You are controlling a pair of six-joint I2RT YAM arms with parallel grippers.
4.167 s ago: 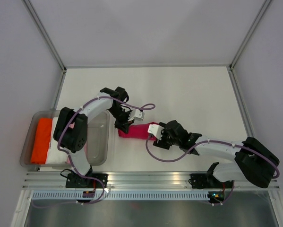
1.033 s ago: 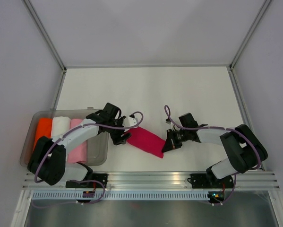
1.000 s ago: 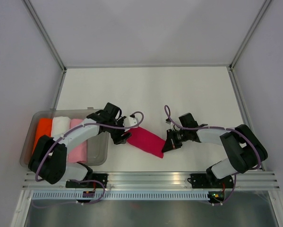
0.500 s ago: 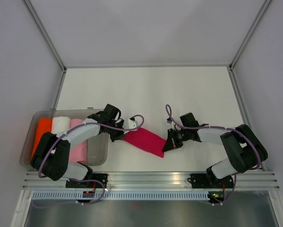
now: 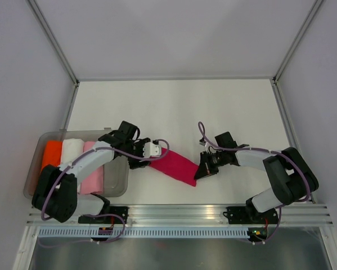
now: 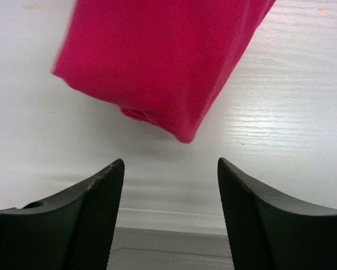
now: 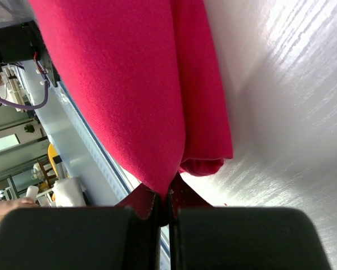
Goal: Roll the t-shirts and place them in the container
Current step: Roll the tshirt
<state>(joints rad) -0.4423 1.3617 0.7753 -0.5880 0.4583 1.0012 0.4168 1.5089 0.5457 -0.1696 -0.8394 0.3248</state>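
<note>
On table [image 5: 174, 107], near front: right gripper [image 7: 162, 197] pinches end of rolled t-shirt [image 5: 175, 167]; left gripper [image 6: 171, 169] spread, empty. Close yours squarely on other end.

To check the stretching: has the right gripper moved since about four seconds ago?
Yes. The right gripper, shut on the t-shirt, has moved rightward, away from the plastic tub.

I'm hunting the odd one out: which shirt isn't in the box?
The magenta t-shirt, lying out on the white table. The orange roll, white roll and pale pink roll sit side by side inside the clear plastic tub.
</note>
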